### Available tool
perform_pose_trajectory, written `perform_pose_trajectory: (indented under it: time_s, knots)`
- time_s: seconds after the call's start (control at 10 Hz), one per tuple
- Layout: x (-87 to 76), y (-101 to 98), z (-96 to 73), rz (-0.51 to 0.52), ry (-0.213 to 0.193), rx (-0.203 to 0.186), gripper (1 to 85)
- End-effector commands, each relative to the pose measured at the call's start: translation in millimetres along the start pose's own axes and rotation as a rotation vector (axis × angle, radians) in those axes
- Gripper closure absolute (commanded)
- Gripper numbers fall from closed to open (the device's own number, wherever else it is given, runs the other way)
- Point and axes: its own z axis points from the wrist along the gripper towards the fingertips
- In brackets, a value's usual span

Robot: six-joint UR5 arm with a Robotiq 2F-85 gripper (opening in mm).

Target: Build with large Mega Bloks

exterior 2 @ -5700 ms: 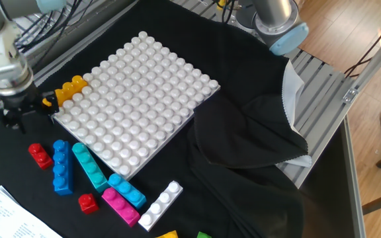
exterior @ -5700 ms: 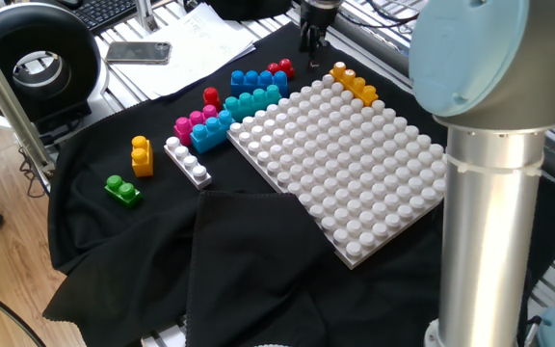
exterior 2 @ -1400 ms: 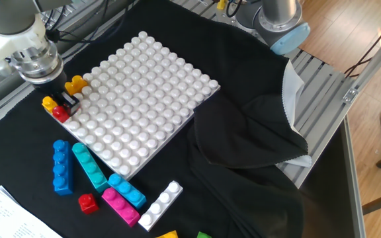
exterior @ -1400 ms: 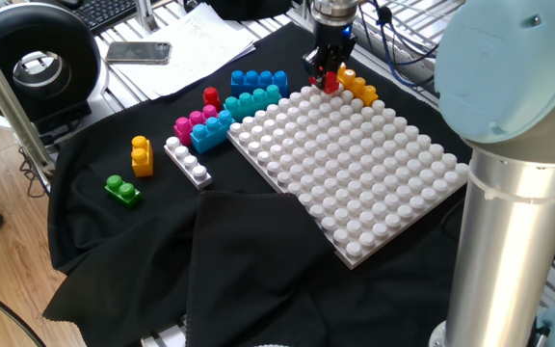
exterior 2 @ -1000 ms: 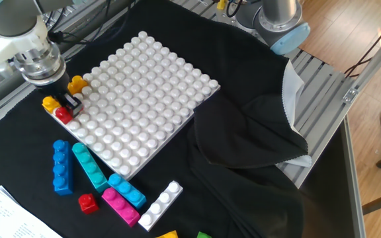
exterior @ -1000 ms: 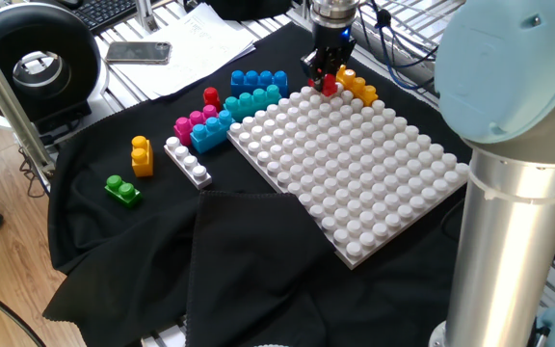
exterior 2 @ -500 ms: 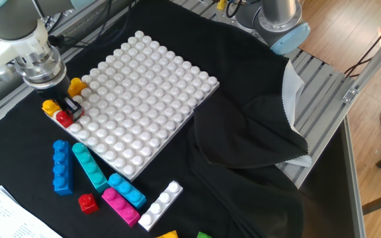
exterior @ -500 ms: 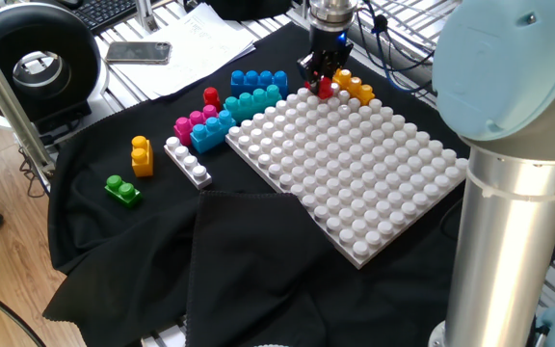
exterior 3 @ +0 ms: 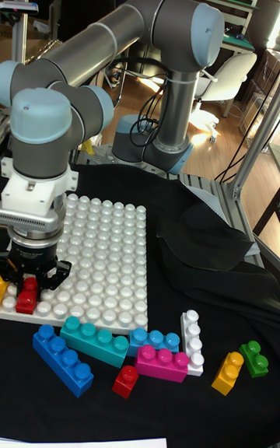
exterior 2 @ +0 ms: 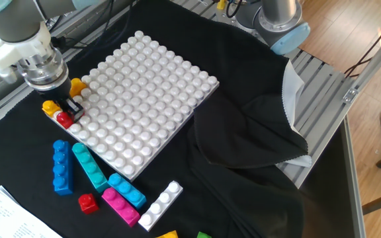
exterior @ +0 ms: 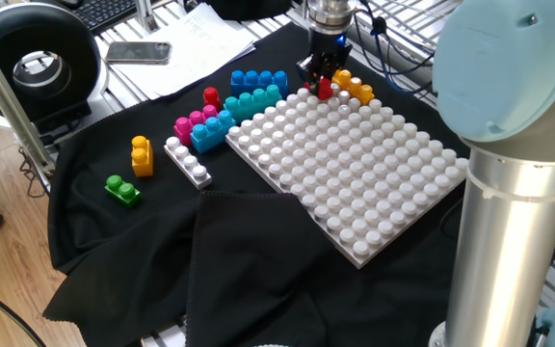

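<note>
1. Pressing a small red plastic two-stud brick (exterior 3: pixel 26 295) onto a corner of the white studded plastic board (exterior 2: pixel 144 99), the gripper (exterior 2: pixel 63 111) had its fingers closed narrowly on that brick's sides.
2. Just beside the fingers, on the board's edge, sat a yellow-orange plastic brick (exterior: pixel 356 87).
3. Placing seemed the step in hand.
4. Next, the fingers would need to open and rise straight up, provided the brick had seated on the studs.
</note>
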Motion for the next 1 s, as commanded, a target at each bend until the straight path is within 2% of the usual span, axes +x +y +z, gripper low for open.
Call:
perform_pose_trajectory:
  time_s: [0.0, 0.1, 0.3, 0.6, 0.8, 0.9]
  knots:
    - [-6.9, -0.1, -19.9, -0.087, 0.001, -0.038, 50.7]
    - [-6.8, -5.6, -18.7, -0.116, -0.008, -0.010, 45.0]
    - [-6.0, -1.6, -16.8, -0.126, -0.012, -0.013, 41.3]
    - [-5.4, 0.6, -14.9, -0.128, -0.012, -0.020, 41.0]
    - [-4.4, 4.4, -14.7, -0.119, -0.010, -0.034, 44.7]
    - [-3.5, 6.8, -14.8, -0.104, -0.007, -0.044, 52.0]
